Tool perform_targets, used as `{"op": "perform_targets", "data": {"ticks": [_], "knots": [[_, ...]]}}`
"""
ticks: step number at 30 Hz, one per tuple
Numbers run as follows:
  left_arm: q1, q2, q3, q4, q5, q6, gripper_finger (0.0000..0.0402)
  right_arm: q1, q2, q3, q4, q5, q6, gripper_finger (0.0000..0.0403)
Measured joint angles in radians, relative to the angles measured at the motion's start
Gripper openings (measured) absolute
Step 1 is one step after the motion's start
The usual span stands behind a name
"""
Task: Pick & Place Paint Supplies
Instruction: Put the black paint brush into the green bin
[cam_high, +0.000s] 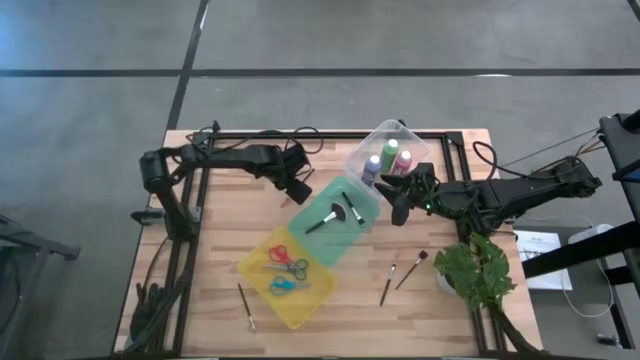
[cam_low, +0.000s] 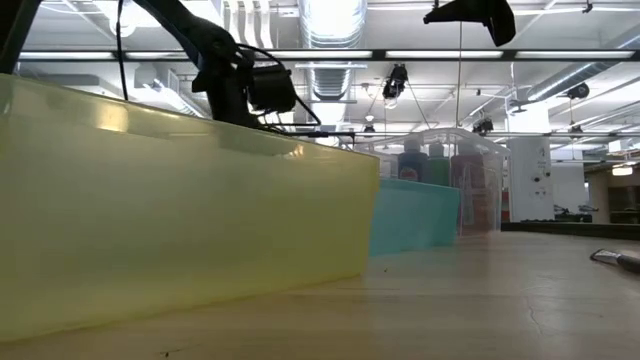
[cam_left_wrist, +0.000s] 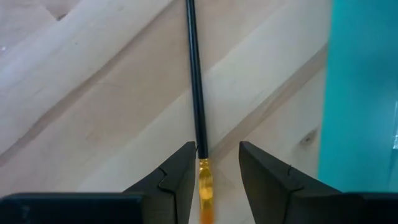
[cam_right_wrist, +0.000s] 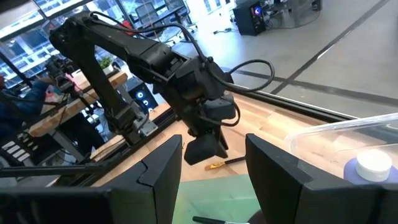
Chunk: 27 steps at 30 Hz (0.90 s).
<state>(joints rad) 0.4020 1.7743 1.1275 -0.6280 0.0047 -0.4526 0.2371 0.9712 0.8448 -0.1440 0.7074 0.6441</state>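
Observation:
A thin brush with a black handle and a gold ferrule lies on the wooden table beside the green bin. My left gripper hovers over it, pointing steeply down and open. Its fingers stand on either side of the ferrule without closing on it. The right wrist view shows the same brush on the table under that gripper. My right gripper is open and holds nothing. It hangs high between the clear bin and the green bin. Three paint bottles stand in the clear bin.
Brushes lie in the green bin, and scissors lie in the yellow bin. Loose brushes lie on the table at the near right and the near left. A leafy plant stands at the right.

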Motion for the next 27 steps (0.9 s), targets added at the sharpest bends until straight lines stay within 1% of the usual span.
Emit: {"op": "perform_targets", "data": {"ticks": [7, 11, 19, 25, 27], "knots": [[-0.008, 0.002, -0.060, 0.001, -0.011, 0.000, 0.0131, 0.000, 0.000, 0.000, -0.002, 0.000, -0.011, 0.0171], [-0.010, 0.002, -0.101, 0.053, -0.011, 0.000, 0.0131, 0.000, 0.000, 0.000, -0.002, 0.000, -0.015, 0.0171], [-0.015, 0.005, -0.118, 0.087, -0.011, 0.008, 0.0131, 0.000, 0.000, 0.000, -0.002, 0.000, -0.019, 0.0171], [-0.039, 0.069, -0.112, 0.084, -0.009, 0.031, 0.0131, 0.000, 0.000, 0.000, -0.001, 0.000, -0.019, 0.0171], [-0.052, 0.086, -0.108, 0.076, -0.036, 0.034, 0.0130, 0.000, 0.000, 0.000, -0.001, -0.001, -0.019, 0.0171]]}}
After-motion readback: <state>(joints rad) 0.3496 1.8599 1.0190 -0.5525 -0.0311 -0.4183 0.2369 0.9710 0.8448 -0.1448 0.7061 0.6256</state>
